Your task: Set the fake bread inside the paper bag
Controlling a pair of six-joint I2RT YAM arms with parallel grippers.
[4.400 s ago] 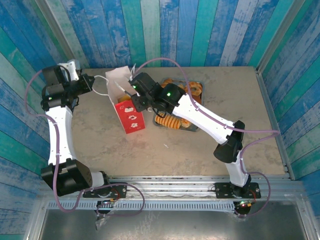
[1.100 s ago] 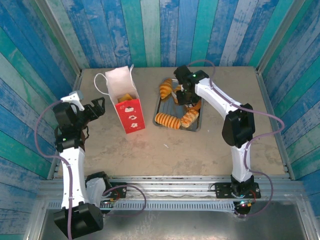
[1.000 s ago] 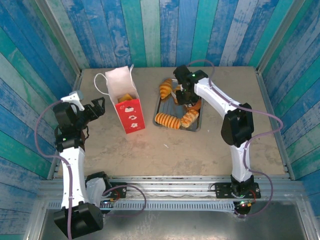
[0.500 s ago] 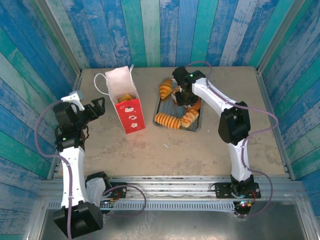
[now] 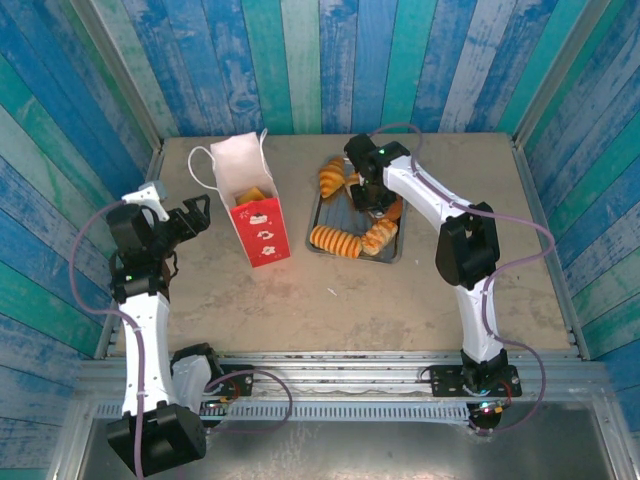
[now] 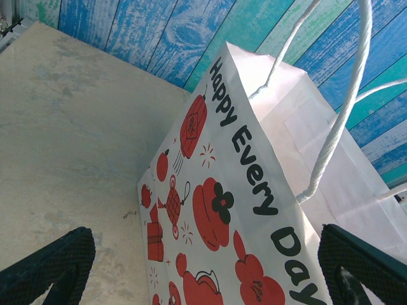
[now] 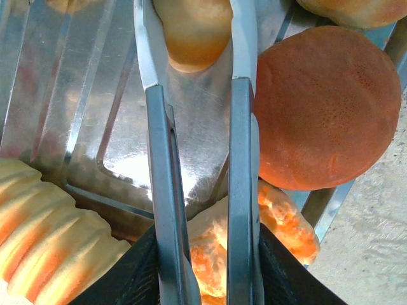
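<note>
Noting positions outward from the grey metal tray.

- Right claw is low over the tray's far half. Its jaws are drawn narrow, and the pads meet both flanks of a pale golden pastry. My judgement: pinched but not yet lifted. The narrow approach probably serves to slip in beside the round dark bun without nudging it.
- The rest of the fake bread lies in the tray: a ridged loaf along the near edge and a croissant at the far corner on the bag side.
- The paper bag stands upright just beside the tray, mouth open upward, which makes for a short carry. One golden piece already shows inside the bag.
- Left claw is spread wide and holds nothing. It is beyond the bag from the tray and aimed at the bag's printed face. Likely it is parked clear of the transfer path, ready to steady the bag.

Obscured:
- The pinched pastry is cut by the frame edge, so its type is unclear.
- From above, the right arm covers the grasp.
- The bag's depth is unreadable.
</note>
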